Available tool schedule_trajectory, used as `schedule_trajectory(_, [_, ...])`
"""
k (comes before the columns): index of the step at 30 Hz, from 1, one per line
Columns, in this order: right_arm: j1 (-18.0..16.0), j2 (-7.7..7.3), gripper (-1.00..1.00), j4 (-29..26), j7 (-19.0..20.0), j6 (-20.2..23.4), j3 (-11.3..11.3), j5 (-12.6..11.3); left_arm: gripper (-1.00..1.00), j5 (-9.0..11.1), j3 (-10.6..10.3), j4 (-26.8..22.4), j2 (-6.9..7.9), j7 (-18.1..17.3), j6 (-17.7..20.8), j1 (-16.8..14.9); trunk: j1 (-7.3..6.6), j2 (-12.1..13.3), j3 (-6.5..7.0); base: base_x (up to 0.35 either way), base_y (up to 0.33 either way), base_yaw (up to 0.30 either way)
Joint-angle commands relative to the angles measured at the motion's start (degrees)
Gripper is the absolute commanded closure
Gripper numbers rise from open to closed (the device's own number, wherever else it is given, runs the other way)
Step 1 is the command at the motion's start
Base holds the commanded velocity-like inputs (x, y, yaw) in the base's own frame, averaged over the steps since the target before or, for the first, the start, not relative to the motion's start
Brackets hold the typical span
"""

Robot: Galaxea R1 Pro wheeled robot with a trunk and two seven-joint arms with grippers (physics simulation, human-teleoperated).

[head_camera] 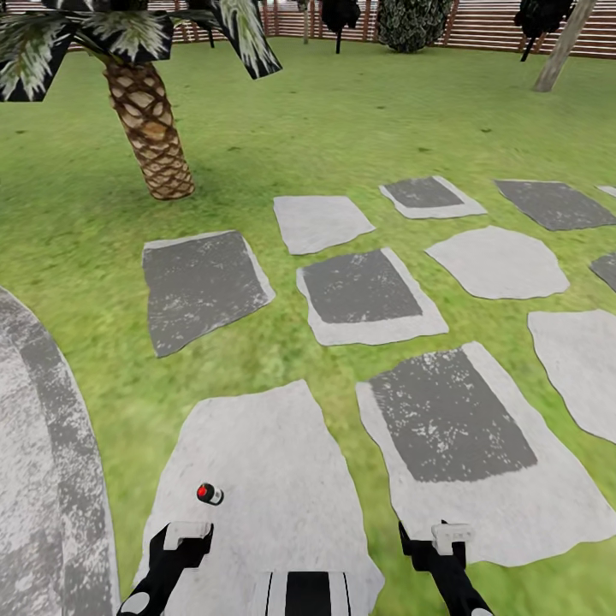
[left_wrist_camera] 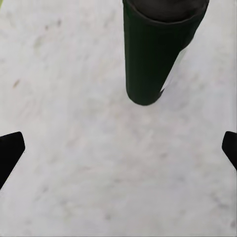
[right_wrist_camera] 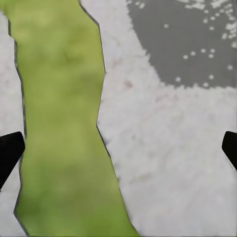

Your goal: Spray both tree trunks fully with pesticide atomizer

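Atomizer (head_camera: 209,494) lies on a pale slab (head_camera: 257,462), just ahead of the spread-open left gripper (head_camera: 186,535); right gripper (head_camera: 451,536) also released

Pale and dark-centred stepping stones (head_camera: 370,298) lie scattered across the ground, with grass strips between them. A scaly-trunked palm (head_camera: 152,128) stands upright beyond the stones. A curved stone edge (head_camera: 43,479) borders the left side.
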Motion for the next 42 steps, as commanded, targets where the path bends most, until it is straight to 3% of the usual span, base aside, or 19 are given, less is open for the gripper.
schedule_trajectory(1, [0.0,0.0,-1.0,0.0,0.0,0.0,0.0,0.01,-1.0,0.01,0.0,0.0,0.0,0.0,-0.02,0.0,0.0,0.0,0.0,0.087,0.0,0.0])
schedule_trajectory(42, [0.0,0.0,-1.0,0.0,0.0,-0.08,0.0,0.03,-1.0,-0.18,-0.54,-0.06,-0.17,0.06,-0.21,-0.09,0.0,0.0,0.11,0.033,0.0,-0.024])
